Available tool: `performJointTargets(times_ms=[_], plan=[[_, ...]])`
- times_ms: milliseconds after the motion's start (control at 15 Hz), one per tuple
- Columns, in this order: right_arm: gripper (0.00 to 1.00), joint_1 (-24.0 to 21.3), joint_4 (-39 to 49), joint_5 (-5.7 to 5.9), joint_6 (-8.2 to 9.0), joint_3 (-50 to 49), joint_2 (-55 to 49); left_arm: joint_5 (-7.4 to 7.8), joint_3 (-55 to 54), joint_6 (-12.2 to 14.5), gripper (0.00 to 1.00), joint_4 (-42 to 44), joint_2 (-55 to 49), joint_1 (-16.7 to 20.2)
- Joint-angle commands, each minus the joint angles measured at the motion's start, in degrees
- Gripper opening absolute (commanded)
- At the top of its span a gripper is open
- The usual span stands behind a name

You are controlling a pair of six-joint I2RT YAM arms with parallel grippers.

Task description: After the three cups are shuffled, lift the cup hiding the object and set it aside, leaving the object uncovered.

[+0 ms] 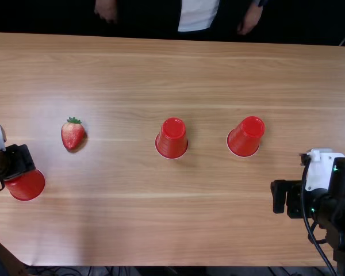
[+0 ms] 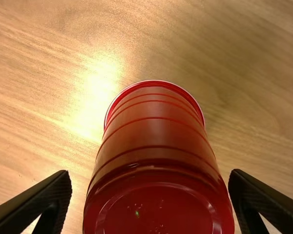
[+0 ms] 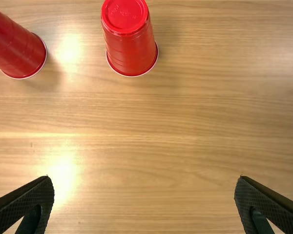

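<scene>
Strawberry is out, cup is set down

The strawberry (image 1: pixel 72 135) lies bare on the desk (image 1: pixel 172 69), on the left side, with no cup over it. The lifted cup (image 1: pixel 27 185) stands upside down near the left edge of the desk, close to the strawberry but not touching it.

The left tool (image 2: pixel 147 195) is at this cup. Its two fingers are wide, one on each side of the cup. There is a small gap on at least one side, so I think it is not squeezing the cup.

The middle cup (image 1: pixel 172 138) and the right cup (image 1: pixel 246 137) stand upside down in a row with the strawberry, apart from each other. The right tool (image 3: pixel 144 202) is over bare wood near the right edge. It is wide and holds nothing.

I think the job is almost done. This is the letting-go step. Next, the left tool should go straight up and back, slowly. It must keep its fingers wide so it does not bump the cup. A bump could tip the cup over or roll it onto the strawberry
</scene>
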Motion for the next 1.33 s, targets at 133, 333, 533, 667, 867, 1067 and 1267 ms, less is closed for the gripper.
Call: performJointTargets(times_ms=[133, 333, 533, 667, 867, 1067, 1267], plan=[[1.00, -1.0, -0.2, 0.21, -0.15, 0.4, -2.1, 0.06, -0.6, 0.0, 1.00, -0.1, -2.0, 0.1], [1.00, -1.1, -0.1, 0.21, -0.15, 0.5, -2.1, 0.16, 0.0, -0.1, 1.00, -0.1, -8.7, 0.2], [1.00, -1.1, -0.1, 0.21, -0.15, 1.0, -2.1, 1.22, 2.1, -0.1, 1.00, -0.1, -14.5, -0.7], [1.00, -1.1, 0.1, 0.21, -0.15, 0.9, -2.1, 1.32, 3.9, -0.1, 1.00, -1.1, -20.6, -4.7], [1.00, -1.0, 0.5, 0.21, -0.15, 0.3, -2.1, 1.22, 4.0, -0.5, 1.00, -1.7, -26.3, -16.2], [1.00, -0.7, 0.7, 0.21, -0.05, -1.4, -3.8, 1.22, 3.7, -0.6, 1.00, -3.2, -29.3, -20.2], [1.00, -0.6, 0.7, 0.10, 0.06, -6.5, -9.3, 1.32, 1.6, -0.7, 1.00, -3.4, -34.1, -22.5]])
